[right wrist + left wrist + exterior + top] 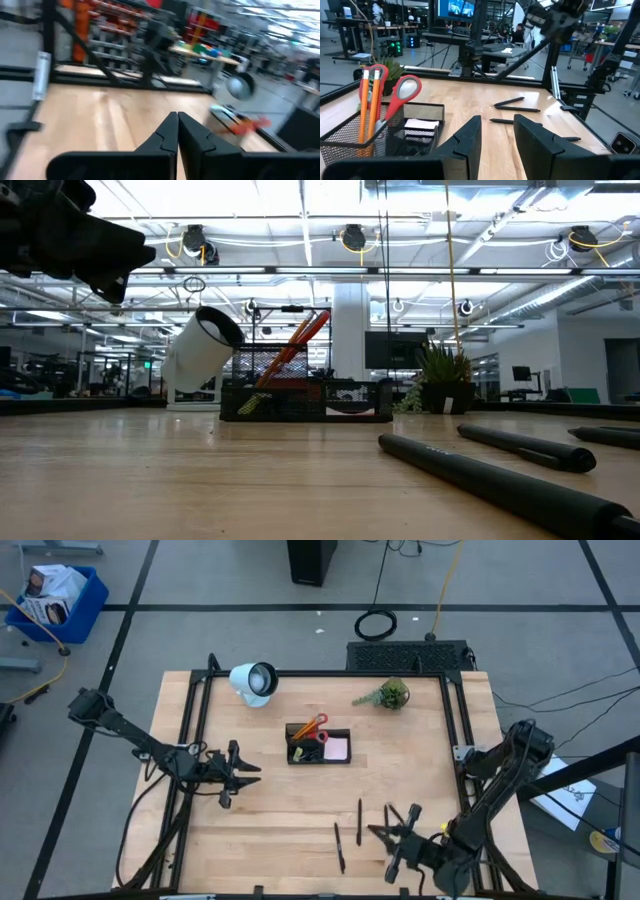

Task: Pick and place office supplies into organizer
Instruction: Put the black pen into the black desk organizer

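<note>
High view. Wooden desk [280,830] in a dark frame. The organizer [318,746] stands mid-desk, already holding red-handled scissors [312,726], orange pencils and a pink sticky-note pad [337,748]. Four black pens [359,821] lie loose on the near side, well apart from the organizer. The left hand [243,773] hovers just left of the organizer, fingers slightly apart, empty. The right hand [392,837] hangs beside the pens, fingers together on nothing. White round lamp [254,680] and small green plant [390,694] stand at the far edge.

Low view. Pens [500,490] lie flat on the boards; organizer [305,398] behind, scissors and pencils leaning out of it.

Left wrist view. Mesh organizer [380,130] close by; pens [515,108] beyond the parted fingers [467,137].

Right wrist view. Fingers [167,132] pressed together over bare wood.

Handling, as a judgement: the pens are light, stiff, smooth and apt to roll; take one across the barrel near its middle.

Surface and room: pale, level planks; grey taped floor, workshop benches and ceiling lights around.
</note>
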